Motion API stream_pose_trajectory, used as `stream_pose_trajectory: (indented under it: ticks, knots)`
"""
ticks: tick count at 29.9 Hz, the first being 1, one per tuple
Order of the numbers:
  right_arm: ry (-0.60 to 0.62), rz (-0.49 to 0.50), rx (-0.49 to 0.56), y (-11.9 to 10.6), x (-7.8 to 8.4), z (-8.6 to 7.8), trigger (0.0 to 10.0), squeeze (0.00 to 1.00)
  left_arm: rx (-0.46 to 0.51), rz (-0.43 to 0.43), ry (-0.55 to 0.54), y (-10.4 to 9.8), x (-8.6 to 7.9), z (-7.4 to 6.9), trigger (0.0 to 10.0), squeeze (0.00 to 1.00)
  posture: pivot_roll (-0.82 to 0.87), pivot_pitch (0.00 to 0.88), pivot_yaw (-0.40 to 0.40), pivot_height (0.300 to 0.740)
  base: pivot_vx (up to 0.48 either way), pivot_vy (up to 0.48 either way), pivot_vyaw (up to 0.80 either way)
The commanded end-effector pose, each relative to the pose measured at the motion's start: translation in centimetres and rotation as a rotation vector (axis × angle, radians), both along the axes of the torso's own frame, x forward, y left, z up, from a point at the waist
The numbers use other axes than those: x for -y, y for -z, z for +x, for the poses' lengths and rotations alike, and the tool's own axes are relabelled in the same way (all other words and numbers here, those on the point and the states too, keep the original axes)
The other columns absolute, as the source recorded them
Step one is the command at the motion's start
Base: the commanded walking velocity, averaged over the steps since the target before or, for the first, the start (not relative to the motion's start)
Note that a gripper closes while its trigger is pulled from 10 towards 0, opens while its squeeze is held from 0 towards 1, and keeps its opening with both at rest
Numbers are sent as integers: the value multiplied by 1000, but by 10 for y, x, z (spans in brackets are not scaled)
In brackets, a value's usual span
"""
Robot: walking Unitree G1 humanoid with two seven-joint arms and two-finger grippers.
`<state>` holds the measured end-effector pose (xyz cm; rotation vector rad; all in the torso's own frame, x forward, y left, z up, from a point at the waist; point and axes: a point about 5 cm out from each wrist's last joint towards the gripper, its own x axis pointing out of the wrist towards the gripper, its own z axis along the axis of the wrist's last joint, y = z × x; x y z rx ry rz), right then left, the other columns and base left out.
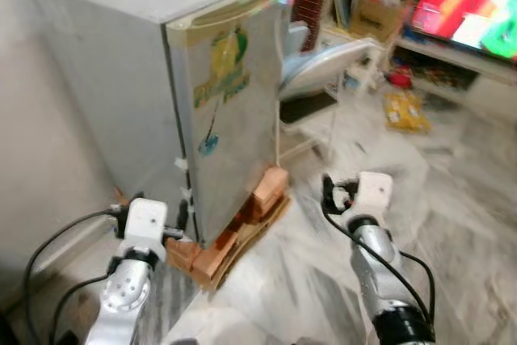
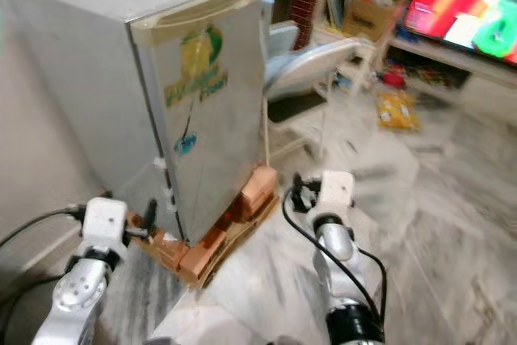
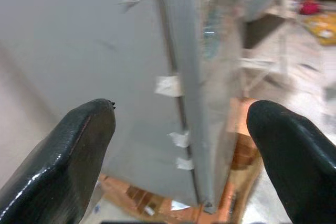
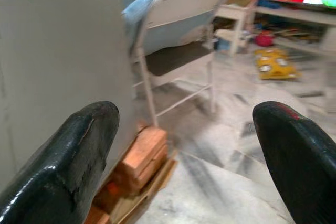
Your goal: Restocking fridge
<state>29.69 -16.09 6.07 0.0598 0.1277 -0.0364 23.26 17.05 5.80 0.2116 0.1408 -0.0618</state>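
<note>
Left wrist view: left pincer (image 3: 178, 129) wide, empty; right pincer (image 4: 184, 145) likewise. Nudging the fridge (image 1: 218, 103) could shift it off its bricks (image 1: 258, 199).

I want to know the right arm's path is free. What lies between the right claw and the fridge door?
Bare marble floor separates the right claw from the fridge, in both eye views. The bricks sit under the fridge.

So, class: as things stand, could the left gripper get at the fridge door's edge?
Probably yes. The left gripper, jaws open, faces the fridge door's edge with nothing between them; bricks sit lower down.
</note>
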Motion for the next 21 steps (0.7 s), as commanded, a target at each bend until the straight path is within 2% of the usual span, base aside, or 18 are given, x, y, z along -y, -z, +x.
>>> stream_pose_trajectory:
  ticks: [1, 4, 10, 21]
  knots:
    - [32, -18, -10, 2, 13, -3, 10000, 0, 10, -11, 44, -1, 12, 3, 10000, 0, 103, 0, -56, 740, 0, 472, -800]
    - [32, -18, -10, 3, 12, -2, 10000, 0, 12, -4, 52, -2, 12, 3, 10000, 0, 101, 0, -55, 740, 0, 439, -800]
    - [30, -14, -15, 3, 10, -2, 10000, 0, 15, 5, 60, -2, 11, 3, 10000, 0, 104, 0, -55, 740, 264, 349, -800]
    - [26, -20, -18, 5, 8, -2, 10000, 0, 6, 23, 87, 1, 17, 1, 10000, 0, 108, 0, -55, 740, 22, 0, -752]
